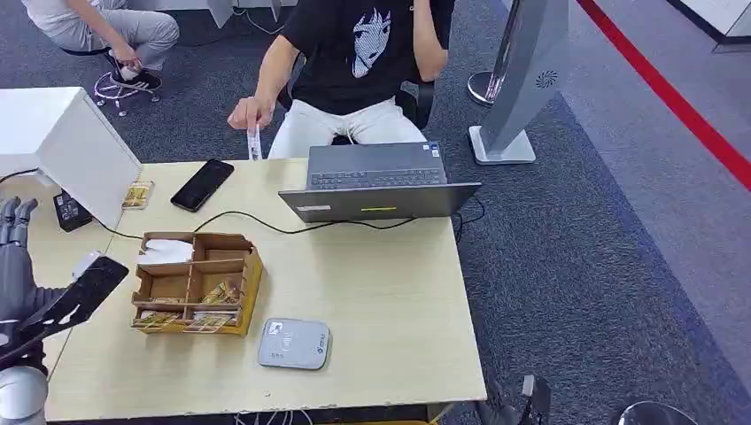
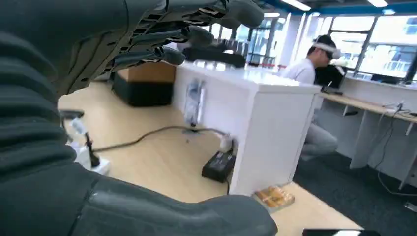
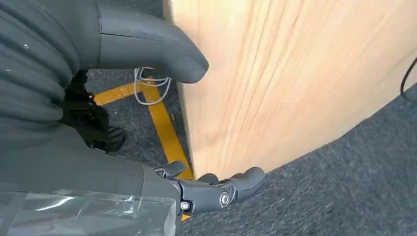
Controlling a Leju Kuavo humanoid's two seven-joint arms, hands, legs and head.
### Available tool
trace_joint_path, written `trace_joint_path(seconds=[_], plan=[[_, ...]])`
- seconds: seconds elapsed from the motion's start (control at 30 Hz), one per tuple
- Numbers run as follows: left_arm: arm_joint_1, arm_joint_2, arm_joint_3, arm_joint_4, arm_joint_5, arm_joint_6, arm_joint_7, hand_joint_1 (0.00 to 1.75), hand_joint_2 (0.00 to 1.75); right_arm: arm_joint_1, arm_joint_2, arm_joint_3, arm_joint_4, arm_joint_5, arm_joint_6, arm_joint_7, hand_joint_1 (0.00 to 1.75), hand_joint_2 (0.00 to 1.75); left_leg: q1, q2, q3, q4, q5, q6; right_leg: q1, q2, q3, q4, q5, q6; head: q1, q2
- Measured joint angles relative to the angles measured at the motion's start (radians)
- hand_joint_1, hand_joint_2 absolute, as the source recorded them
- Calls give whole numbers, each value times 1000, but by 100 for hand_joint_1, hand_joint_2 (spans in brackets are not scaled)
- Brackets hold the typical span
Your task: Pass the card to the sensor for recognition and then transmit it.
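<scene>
Both hands are hanging empty, I'm seeing: left hand fingers spread, right hand open beside the table edge

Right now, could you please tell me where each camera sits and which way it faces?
Head view: high on the body, looking down at the table, card reader and laptop; the left hand shows at the edge.
Left wrist view: behind the left hand, facing across the table toward the white box.
Right wrist view: behind the right hand, looking down past the table edge at carpet.
Head and left wrist views share the white box.
</scene>
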Motion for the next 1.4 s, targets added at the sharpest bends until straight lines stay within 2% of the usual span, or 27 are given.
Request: trace_joint_path(seconds=[0.27, 0.67, 0.83, 0.87, 0.9, 1.4], plan=[[-115, 98, -131, 1, -217, 3, 39, 0, 175, -13, 7, -18, 4, 82, -2, -21, 0, 175, 1, 4, 0, 0, 1, -1, 0, 5, -2, 1, 2, 0, 0, 0], [-230, 248, -292, 8, -546, 16, 106, 0, 175, -36, 16, -42, 8, 205, -12, -47, 0, 175, 6, 13, -4, 0, 5, -7, 5, 13, -10, 2, 9, -10, 0, 0], [-248, 275, -326, 21, -570, 18, 119, 0, 175, -43, 20, -49, 11, 224, -18, -56, 0, 175, 9, 16, -6, 0, 6, -10, 8, 16, -12, 2, 12, -14, 0, 0], [-248, 279, -329, 24, -570, 18, 119, 9, 175, -44, 20, -49, 11, 224, -19, -56, 0, 175, 9, 16, -6, 0, 7, -11, 8, 16, -13, 2, 12, -14, 0, 0], [-248, 281, -332, 28, -571, 18, 119, 175, 175, -45, 21, -49, 11, 224, -19, -56, 0, 175, 10, 16, -7, -1, 7, -12, 9, 16, -13, 2, 12, -15, 0, 0], [-211, 289, -338, 60, -570, 58, 120, 175, 175, -48, 26, -49, 14, 225, -33, -58, 0, 175, 11, 17, -10, -1, 10, -16, 9, 17, -18, 5, 14, -17, 0, 0]])
